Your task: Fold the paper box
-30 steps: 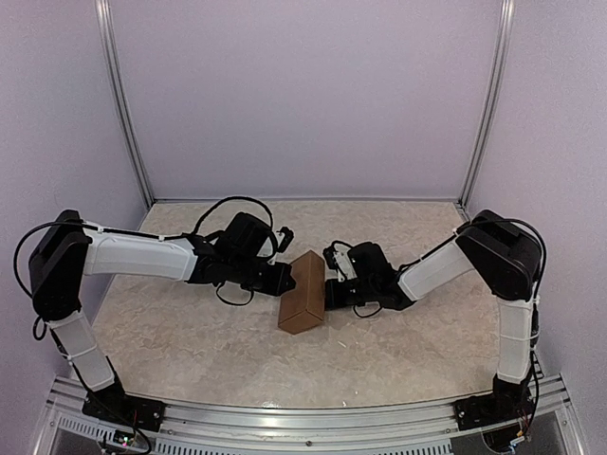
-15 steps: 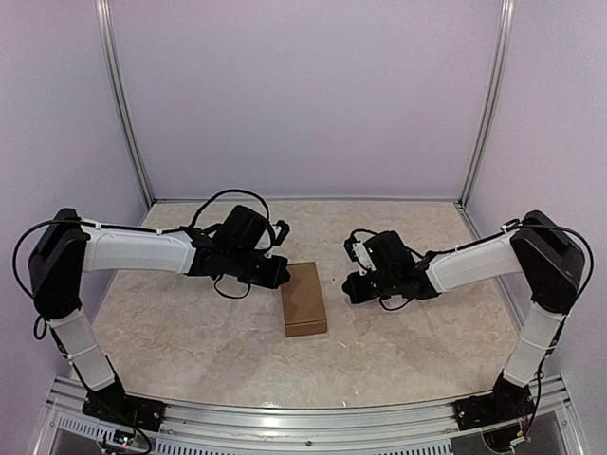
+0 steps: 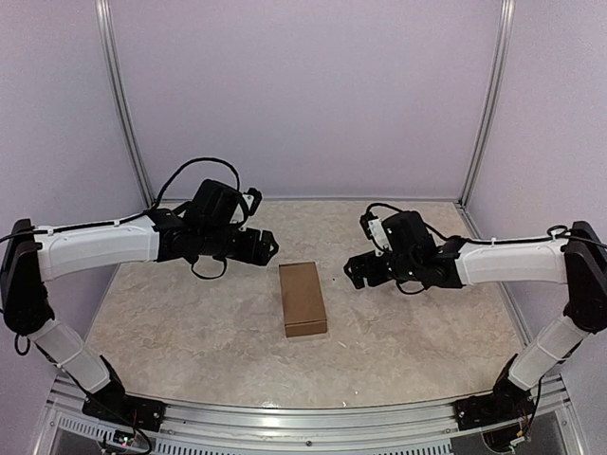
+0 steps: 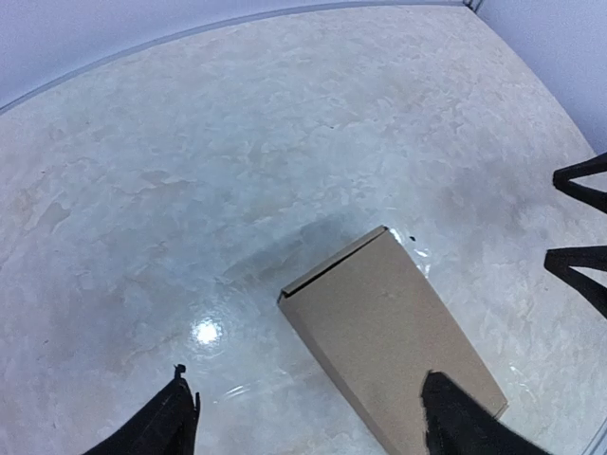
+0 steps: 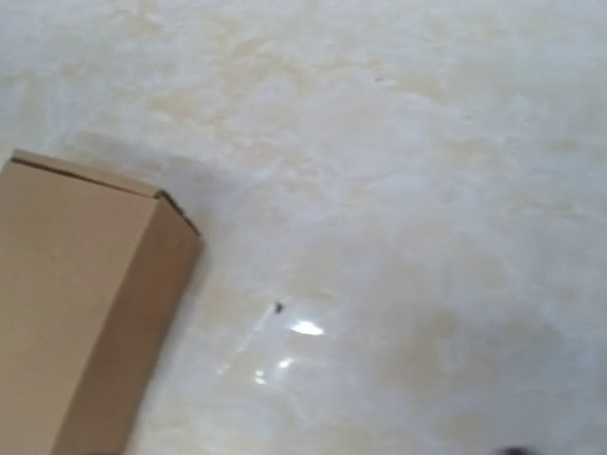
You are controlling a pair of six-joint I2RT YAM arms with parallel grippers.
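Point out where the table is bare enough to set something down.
Bare: the near strip of table between the paper box and the near rail, and the far strip by the back wall. Tightest is the centre, where the left gripper and right gripper, fingers open, hang either side of the box's far end.

Bright overhead light; table [image 4: 142,190] glare (rt wrist blurry).
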